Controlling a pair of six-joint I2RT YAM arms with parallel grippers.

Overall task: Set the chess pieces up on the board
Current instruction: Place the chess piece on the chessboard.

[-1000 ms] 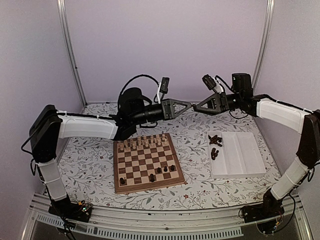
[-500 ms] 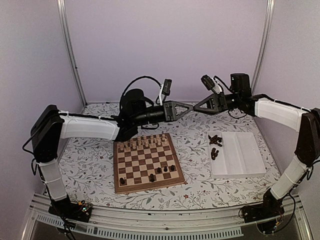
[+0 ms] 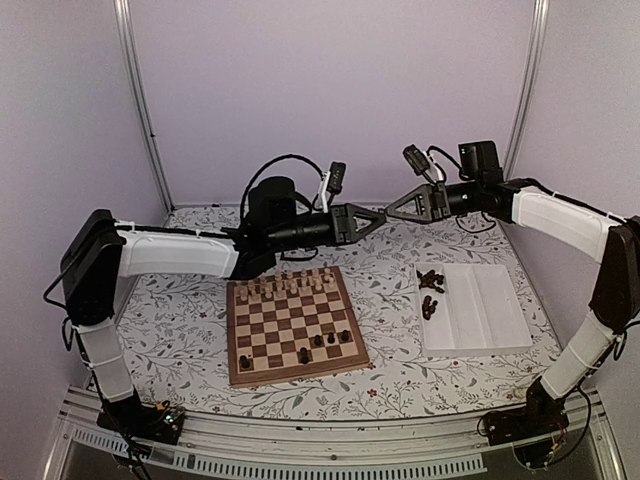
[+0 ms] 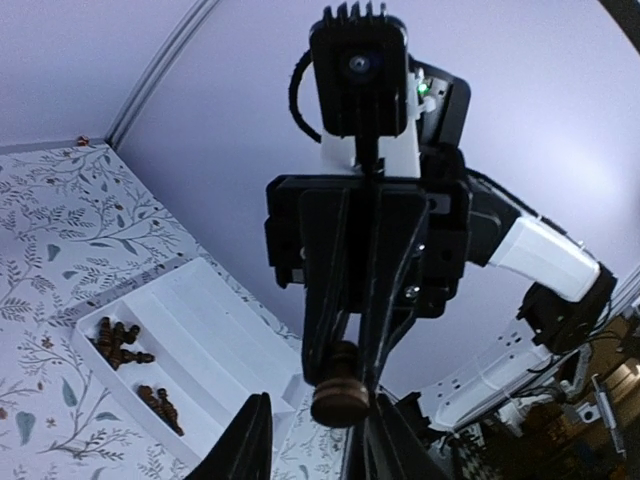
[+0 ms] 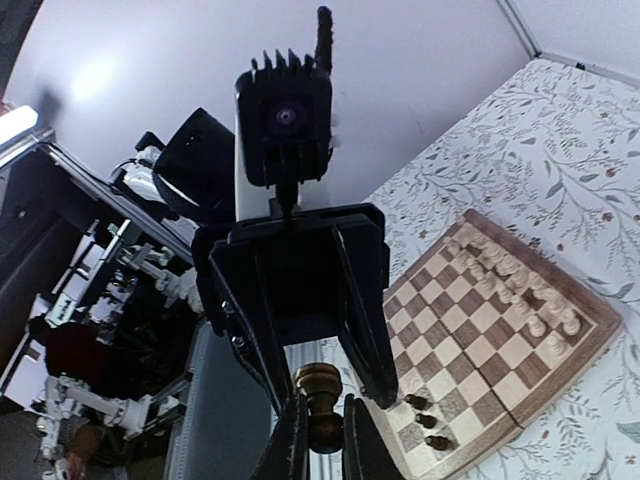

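Your right gripper [image 5: 321, 415] is clenched on a dark, lathe-turned wooden chess piece [image 5: 322, 385], held in mid-air beyond the far edge of the checkered wooden board [image 3: 292, 322]. Your left gripper [image 4: 320, 425] faces it tip to tip, fingers released and spread either side of that piece.

The board [image 3: 285, 335] lies left of the tray [image 3: 490, 310]. In the tray's left compartment lie chess pieces [image 3: 431, 282]
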